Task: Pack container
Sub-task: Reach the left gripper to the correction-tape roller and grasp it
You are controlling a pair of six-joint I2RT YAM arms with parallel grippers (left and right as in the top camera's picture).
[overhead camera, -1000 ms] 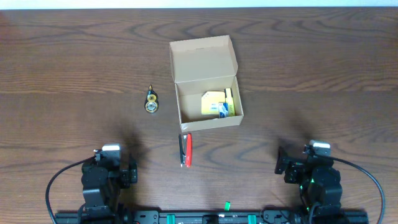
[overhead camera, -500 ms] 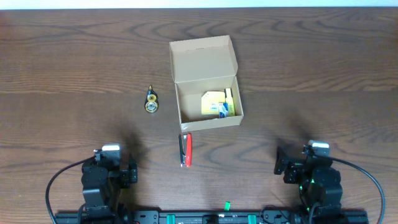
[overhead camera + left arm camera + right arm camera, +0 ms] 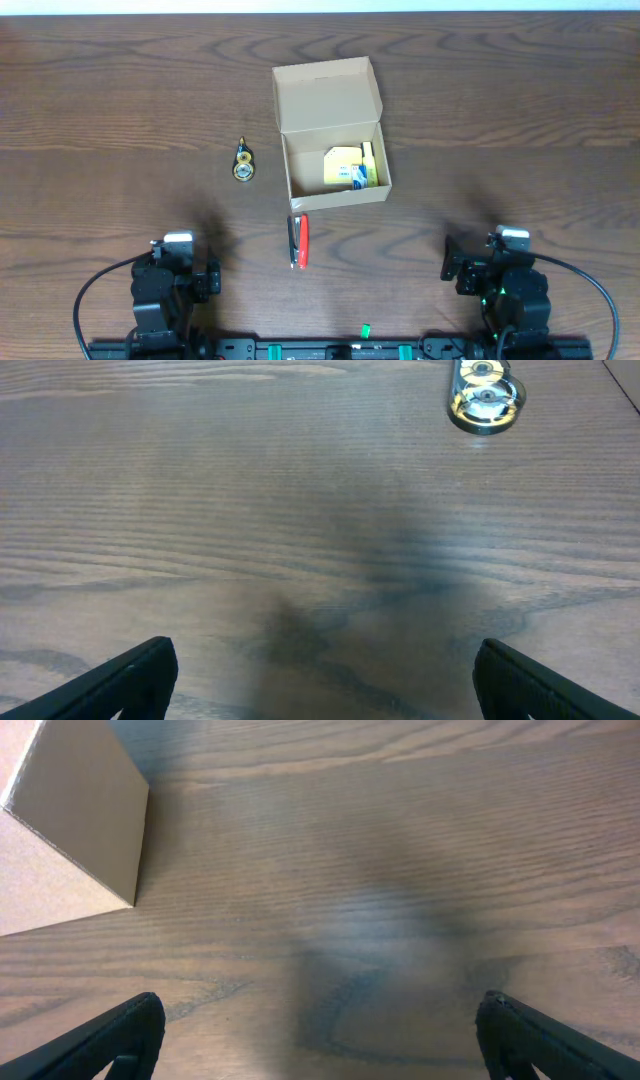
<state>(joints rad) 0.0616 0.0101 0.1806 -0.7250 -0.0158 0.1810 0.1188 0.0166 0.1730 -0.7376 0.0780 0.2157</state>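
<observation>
Container (image 3: 335,165) mid-table (image 3: 520,100), flap lid open, yellow items inside. Left gripper (image 3: 320,680) and right gripper (image 3: 320,1035) sit at near edge, well apart from it, angled down at tabletop, jaws wide, empty.

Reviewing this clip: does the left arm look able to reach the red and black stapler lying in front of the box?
Probably yes. The stapler lies alone on bare table short of the cardboard box. Nothing stands between it and the left gripper, whose jaws are wide open.
</observation>
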